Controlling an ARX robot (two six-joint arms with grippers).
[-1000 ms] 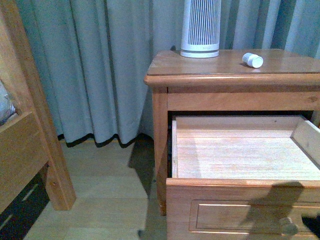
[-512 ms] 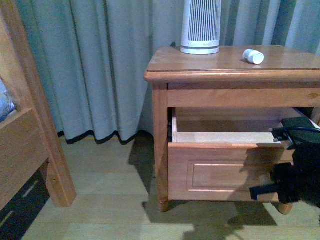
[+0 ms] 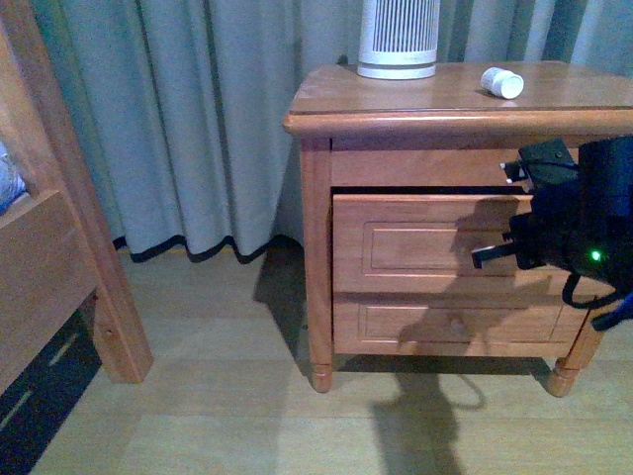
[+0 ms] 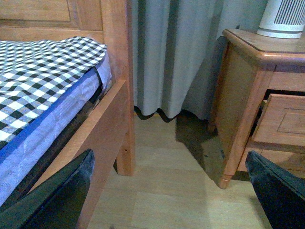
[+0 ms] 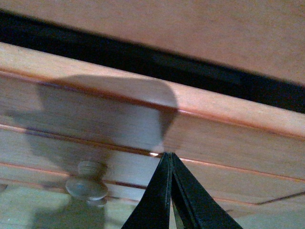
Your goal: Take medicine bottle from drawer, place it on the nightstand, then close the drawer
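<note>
Two drawers show on the nightstand (image 3: 396, 104), and the upper drawer (image 3: 425, 242), wide open a second ago, is now pushed almost flush, so the task looks nearly finished. One ribbed cylinder (image 3: 398, 38) stands on top; right of it lies the one medicine bottle (image 3: 501, 83). The right gripper (image 5: 170, 191), fingers pressed together and empty, meets the drawer front; the left gripper (image 4: 171, 191) gapes wide.

Nightstand (image 3: 396, 104); medicine bottle (image 3: 501, 83); ribbed cylinder (image 3: 399, 38)

Checked bedding (image 4: 43, 67) beside nightstand (image 4: 243, 95)
</note>
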